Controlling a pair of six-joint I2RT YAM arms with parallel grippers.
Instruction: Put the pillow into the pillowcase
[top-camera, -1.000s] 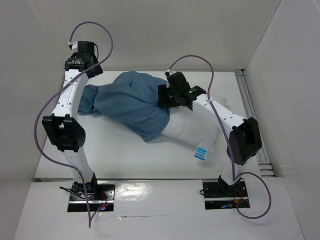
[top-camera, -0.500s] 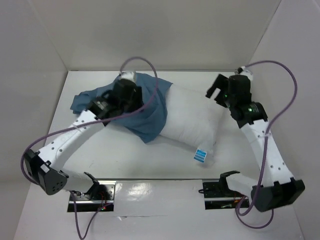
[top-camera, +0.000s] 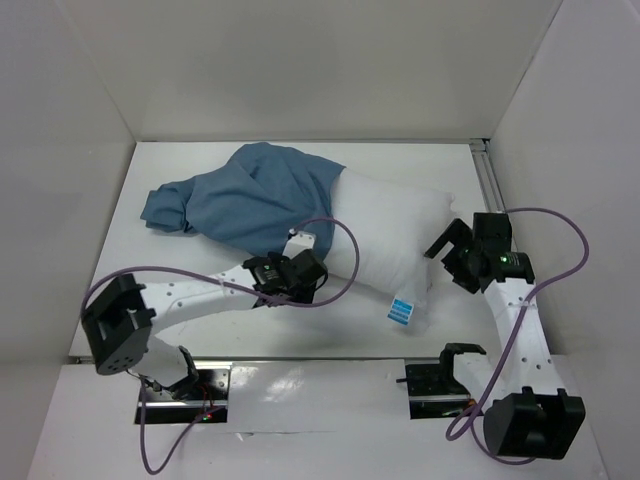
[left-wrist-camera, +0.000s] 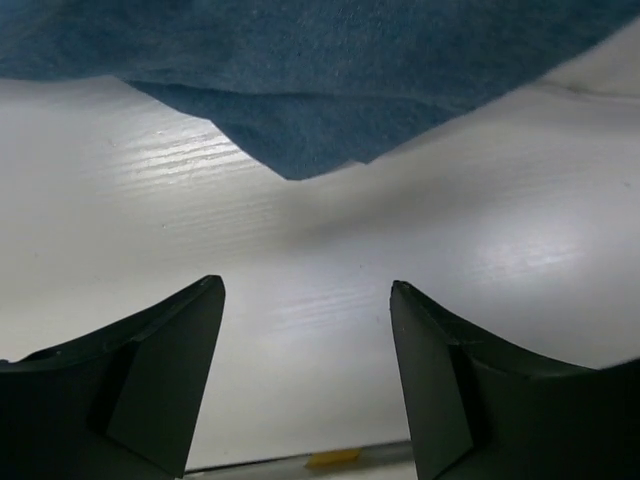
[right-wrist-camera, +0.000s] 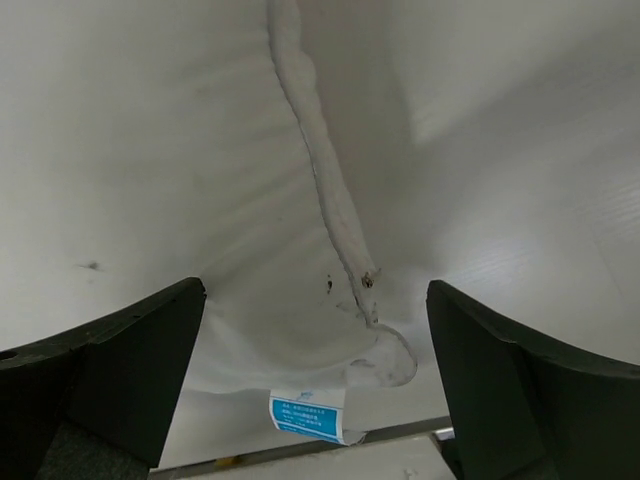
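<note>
White table (top-camera: 440, 165). My left arm's purple cable (top-camera: 355, 255) loops across the pillow (top-camera: 390, 225). Pillow lies centre-right: plump, white, blue label (top-camera: 402, 308) at near corner, left end inside the wrinkled blue pillowcase (top-camera: 240, 195). My left gripper (left-wrist-camera: 305, 300) and right gripper (right-wrist-camera: 315, 300) both gape, empty.

one white pillow (top-camera: 385, 235), one dusty-blue pillowcase (top-camera: 245, 200), one small blue label (top-camera: 402, 309) on the pillow, one worktop (top-camera: 400, 160), and two robot arms: one left arm (top-camera: 190, 295), one right arm (top-camera: 520, 310)
</note>
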